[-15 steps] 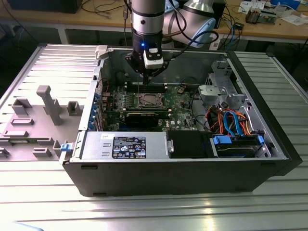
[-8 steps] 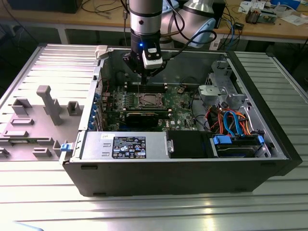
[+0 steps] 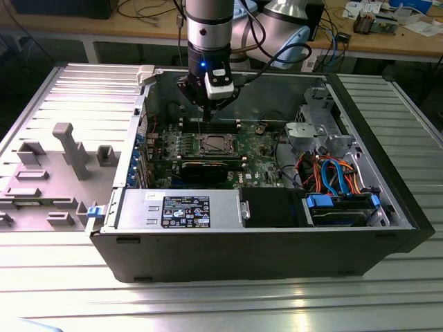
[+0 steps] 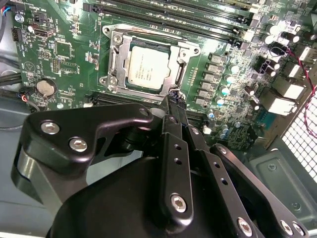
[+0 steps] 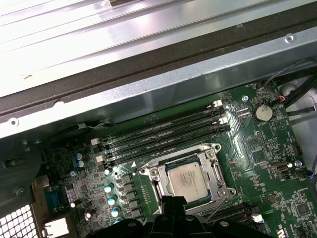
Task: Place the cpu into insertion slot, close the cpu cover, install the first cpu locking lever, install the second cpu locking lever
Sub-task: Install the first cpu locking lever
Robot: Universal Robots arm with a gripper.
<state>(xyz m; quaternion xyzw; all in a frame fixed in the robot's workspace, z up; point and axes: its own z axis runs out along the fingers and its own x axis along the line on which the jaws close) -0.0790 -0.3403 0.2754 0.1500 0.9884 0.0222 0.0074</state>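
The open computer case (image 3: 208,256) stands in the middle of the ribbed metal surface (image 3: 62,290). At the exterior view's left, the case's side wall (image 3: 140,138) bounds the motherboard (image 4: 64,64), so room on that side is tight. In the board's middle, nearer the case's back wall than the power supply (image 3: 176,207), sits the insertion slot (image 4: 107,30). The cpu (image 4: 147,69) lies flat inside it, with the cpu cover (image 4: 117,59) down around it and framing the chip. The gripper (image 4: 171,100) hangs above the slot. Its fingers (image 4: 174,148) are drawn together to one narrow tip; whether they pinch anything cannot be told. A thin wire locking lever (image 5: 218,210) appears to stand off the slot's corner there, so the lever step looks to be in hand. Done well, the tip would bear on the lever alone, carry it low along the slot's side to its hook, and never load the chip. Open room lies above the cover; memory slots (image 5: 163,134) flank one edge, capacitors (image 4: 218,79) another, and at the exterior view's right the cables (image 3: 325,173) lie well apart
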